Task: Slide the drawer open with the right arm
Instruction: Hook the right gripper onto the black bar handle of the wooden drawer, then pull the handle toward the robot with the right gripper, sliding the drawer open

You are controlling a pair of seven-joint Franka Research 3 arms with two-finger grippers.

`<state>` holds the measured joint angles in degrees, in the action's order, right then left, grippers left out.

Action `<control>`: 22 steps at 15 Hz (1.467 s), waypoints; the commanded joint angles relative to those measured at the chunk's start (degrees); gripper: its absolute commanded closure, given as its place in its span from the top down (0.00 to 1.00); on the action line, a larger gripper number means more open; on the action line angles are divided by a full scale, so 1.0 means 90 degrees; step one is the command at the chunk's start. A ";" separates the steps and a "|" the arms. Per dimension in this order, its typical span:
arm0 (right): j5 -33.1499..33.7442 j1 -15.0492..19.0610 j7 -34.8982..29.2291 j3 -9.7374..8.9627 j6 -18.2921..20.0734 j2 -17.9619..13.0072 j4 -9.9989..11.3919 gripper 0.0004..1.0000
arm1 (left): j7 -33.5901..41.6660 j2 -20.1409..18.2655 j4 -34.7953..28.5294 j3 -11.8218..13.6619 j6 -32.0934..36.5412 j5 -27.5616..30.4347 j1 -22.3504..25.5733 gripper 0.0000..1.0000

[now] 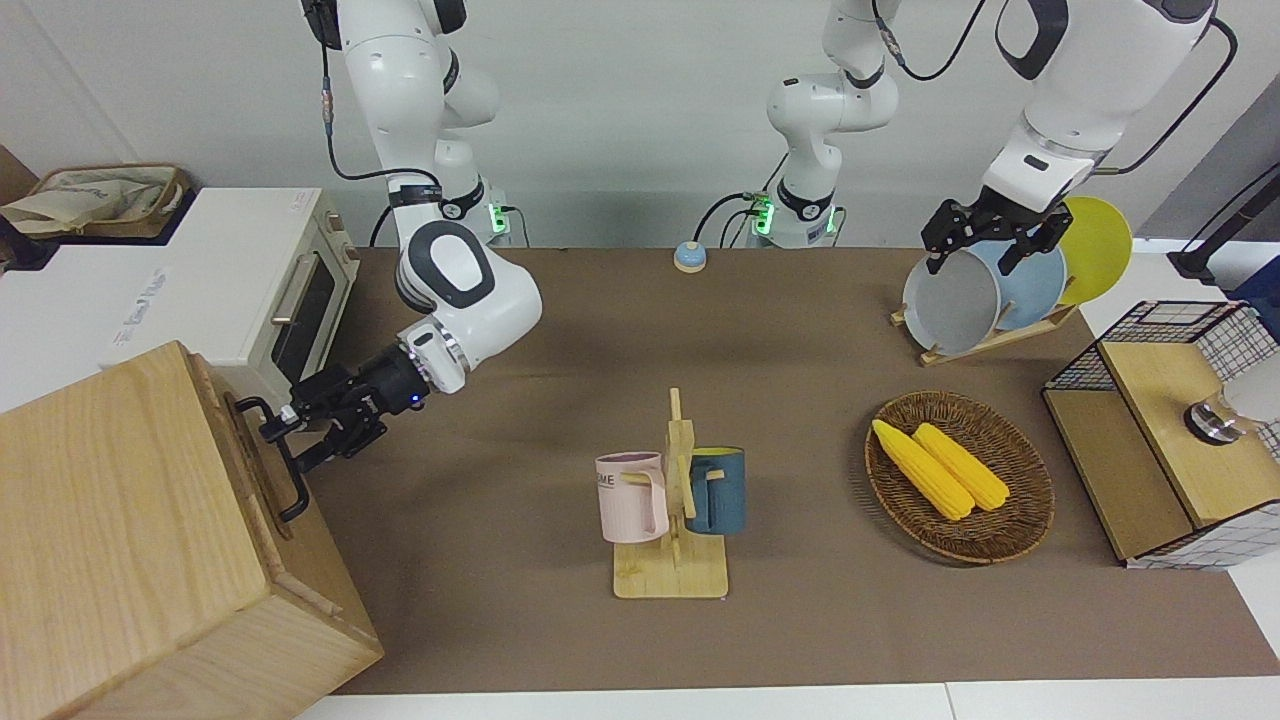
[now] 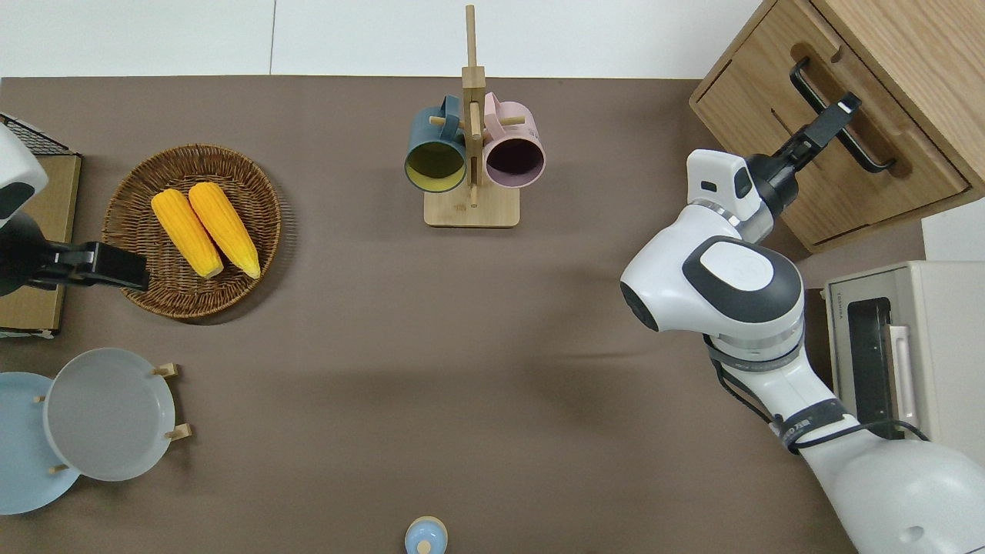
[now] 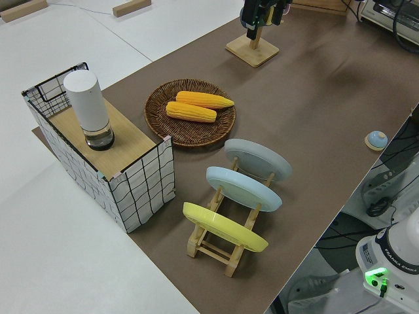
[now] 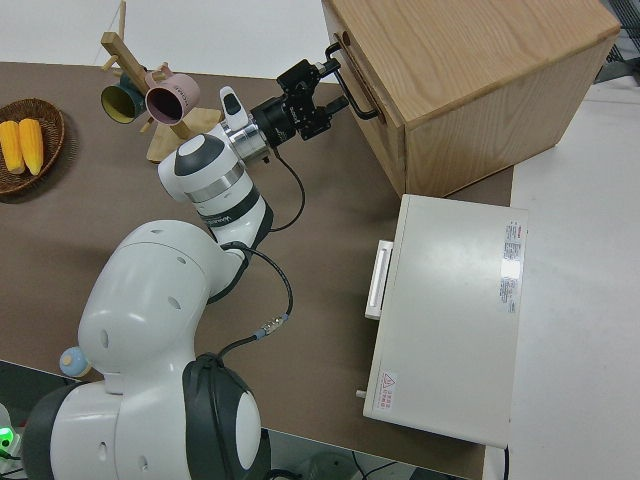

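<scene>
The drawer (image 2: 862,185) is in the front of the pale wooden cabinet (image 1: 120,520) at the right arm's end of the table, and it looks shut. Its black bar handle (image 2: 873,154) also shows in the front view (image 1: 292,492) and the right side view (image 4: 358,92). My right gripper (image 1: 290,438) is at the handle's middle, open, with one finger above the bar and one below. It also shows in the overhead view (image 2: 837,114) and the right side view (image 4: 322,92). My left arm is parked, its gripper (image 1: 975,250) open.
A white toaster oven (image 1: 230,290) stands beside the cabinet, nearer to the robots. A mug stand (image 1: 672,510) with two mugs is mid-table. A basket with corn (image 1: 1020,520), a plate rack (image 1: 990,290) and a wire-grid box (image 1: 1170,430) are toward the left arm's end.
</scene>
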<state>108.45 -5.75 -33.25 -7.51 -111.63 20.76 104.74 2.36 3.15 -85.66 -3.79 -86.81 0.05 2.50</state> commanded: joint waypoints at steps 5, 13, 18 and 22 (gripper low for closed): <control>0.0274 0.0200 -0.0144 -0.0074 -0.0253 0.0076 -0.0104 0.00 | -0.0067 -0.0028 0.0064 0.0001 0.0115 -0.0113 -0.0043 0.99; 0.0167 -0.0073 -0.0075 -0.0132 -0.0019 0.0076 -0.0104 0.00 | -0.0067 -0.0028 0.0064 0.0001 0.0115 -0.0113 -0.0043 0.99; -0.0311 -0.0541 -0.0007 -0.0152 0.0557 0.0086 -0.0104 0.00 | -0.0067 -0.0028 0.0064 0.0001 0.0115 -0.0113 -0.0043 0.99; -0.0701 -0.0961 0.0032 -0.0162 0.1036 0.0086 -0.0104 0.00 | -0.0067 -0.0028 0.0055 0.0001 0.0115 -0.0113 -0.0043 0.99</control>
<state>103.87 -11.36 -34.48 -8.47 -103.21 20.87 105.24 2.36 3.15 -85.66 -3.79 -86.81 0.05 2.50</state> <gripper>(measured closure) 0.811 0.004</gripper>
